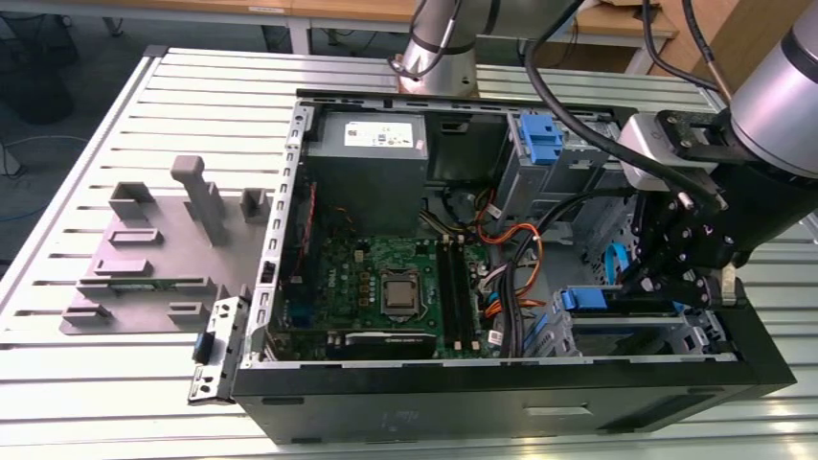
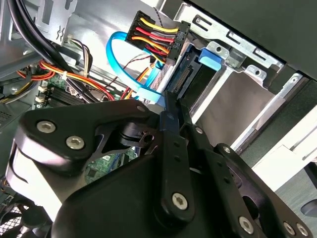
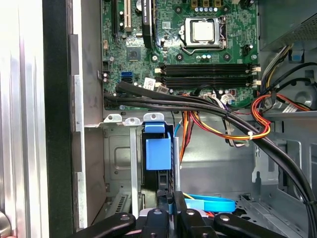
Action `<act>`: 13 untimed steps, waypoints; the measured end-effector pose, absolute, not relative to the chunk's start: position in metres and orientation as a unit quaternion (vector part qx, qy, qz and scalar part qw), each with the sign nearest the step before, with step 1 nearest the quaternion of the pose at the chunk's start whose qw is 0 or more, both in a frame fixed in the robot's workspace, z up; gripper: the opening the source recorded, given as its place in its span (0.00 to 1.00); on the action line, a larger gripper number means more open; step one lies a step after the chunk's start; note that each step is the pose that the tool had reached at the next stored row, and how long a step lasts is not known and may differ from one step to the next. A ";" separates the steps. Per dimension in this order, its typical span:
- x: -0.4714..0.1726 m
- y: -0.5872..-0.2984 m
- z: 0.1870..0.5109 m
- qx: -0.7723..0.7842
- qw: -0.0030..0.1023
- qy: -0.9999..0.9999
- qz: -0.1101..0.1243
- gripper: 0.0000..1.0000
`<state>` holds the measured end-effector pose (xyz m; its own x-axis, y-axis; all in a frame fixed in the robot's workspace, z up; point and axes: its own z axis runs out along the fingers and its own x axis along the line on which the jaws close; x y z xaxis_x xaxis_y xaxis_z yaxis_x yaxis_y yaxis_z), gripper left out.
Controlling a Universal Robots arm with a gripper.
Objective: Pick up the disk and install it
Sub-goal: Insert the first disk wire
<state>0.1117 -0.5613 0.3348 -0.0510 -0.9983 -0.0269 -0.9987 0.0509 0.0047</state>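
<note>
Currently the gripper (image 1: pixel 654 287) is lowered into the open computer case (image 1: pixel 511 407), which lies on its side on a slotted aluminium table (image 1: pixel 115 402). It hangs at the drive cage (image 1: pixel 633 333) in the corner of the case toward the exterior view's right.

The disk (image 2: pixel 190 74) sits in that cage, standing on edge between the cage's silver walls. Its blue rail tab (image 2: pixel 210 57) is at the cage mouth and its dark connector edge faces the gripper. In the second wrist view the gripper (image 2: pixel 171 99) has its tip right at that connector edge. Whether it is clamped on the disk or only resting against it I cannot tell, nor how wide it stands.

A power plug (image 2: pixel 153 37) with red, yellow and black wires hangs just beside the disk's connector edge, and a light blue data cable (image 2: pixel 116 54) loops near it.

In the first wrist view the disk (image 3: pixel 158 153) shows end-on, blue rail foremost, in line with the gripper (image 3: pixel 167 196). The green motherboard (image 3: pixel 198 49) lies beyond it.

In the exterior view a grey power supply (image 1: pixel 371 144) with a white sticker fills the far corner. A bare blue bracket (image 1: pixel 543 139) stands near it. A grey moulded fixture (image 1: pixel 153 259) rests on the table, right beside the case on the exterior view's left
</note>
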 end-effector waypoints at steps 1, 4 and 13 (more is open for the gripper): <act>0.112 -0.561 0.335 -0.689 0.008 0.725 0.011 0.16; 0.112 -0.561 0.335 -0.689 0.008 0.725 0.011 0.16; 0.112 -0.561 0.333 -0.689 0.008 0.725 0.011 0.16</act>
<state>0.1117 -0.5613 0.3328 -0.0510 -0.9983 -0.0272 -0.9987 0.0509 0.0047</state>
